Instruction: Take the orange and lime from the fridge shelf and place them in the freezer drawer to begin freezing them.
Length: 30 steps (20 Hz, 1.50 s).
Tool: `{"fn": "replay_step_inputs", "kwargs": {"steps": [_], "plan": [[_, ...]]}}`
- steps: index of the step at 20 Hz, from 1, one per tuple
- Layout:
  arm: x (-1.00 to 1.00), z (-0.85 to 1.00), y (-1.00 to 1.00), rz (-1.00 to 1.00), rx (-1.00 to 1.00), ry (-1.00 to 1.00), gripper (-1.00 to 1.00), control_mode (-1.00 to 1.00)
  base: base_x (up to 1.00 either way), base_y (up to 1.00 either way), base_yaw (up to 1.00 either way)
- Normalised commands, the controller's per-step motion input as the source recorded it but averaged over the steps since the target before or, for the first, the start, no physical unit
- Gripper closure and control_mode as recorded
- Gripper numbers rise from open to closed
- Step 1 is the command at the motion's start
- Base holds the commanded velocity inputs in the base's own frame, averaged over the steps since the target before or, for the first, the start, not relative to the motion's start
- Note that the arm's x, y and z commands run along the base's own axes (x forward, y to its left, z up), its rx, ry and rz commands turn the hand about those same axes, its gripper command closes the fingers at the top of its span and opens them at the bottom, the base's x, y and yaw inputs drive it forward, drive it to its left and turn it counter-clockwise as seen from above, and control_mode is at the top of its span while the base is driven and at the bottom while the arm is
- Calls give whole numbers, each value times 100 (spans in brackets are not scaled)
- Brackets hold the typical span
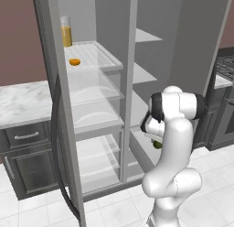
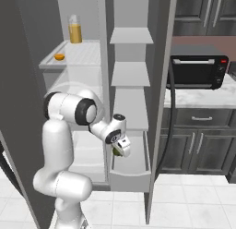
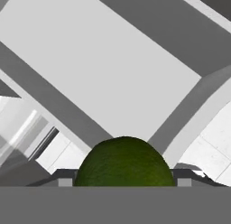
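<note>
The orange (image 1: 74,62) (image 2: 59,57) lies near the front left of the ridged white fridge shelf (image 1: 98,54) (image 2: 85,55). My gripper (image 2: 120,150) (image 1: 156,142) is low in the right compartment and is shut on the lime (image 2: 115,151) (image 1: 157,144) (image 3: 124,162). It hangs over the pulled-out pale grey freezer drawer (image 2: 130,179). In the hand view the dark-green lime bulges between the fingers, with the drawer's flat floor (image 3: 113,69) beyond it. The fingertips show on either side of the fruit.
A tall glass of orange juice (image 1: 66,31) (image 2: 75,29) stands at the back of the shelf. Clear crisper bins (image 1: 91,91) sit below it. The open fridge door (image 1: 57,111) is on the left. A toaster oven (image 2: 198,71) rests on the marble counter (image 2: 198,98).
</note>
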Motion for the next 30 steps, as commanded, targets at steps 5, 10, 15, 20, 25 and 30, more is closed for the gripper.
{"fn": "replay_step_inputs", "kwargs": {"steps": [5, 10, 15, 20, 25, 30], "plan": [[17, -41, -16, -1, 7, 3, 100, -100, 0, 0, 0], [17, -50, -14, 0, 5, 10, 100, -100, 0, 0, 0], [12, -41, -16, 0, 5, 10, 100, -100, 0, 0, 0], [19, -28, -5, -1, 3, 14, 100, -100, 0, 0, 0], [13, -34, -4, 0, 2, 13, 100, -100, 0, 0, 0], [7, -43, 0, 0, 0, 12, 100, -100, 0, 0, 0]]}}
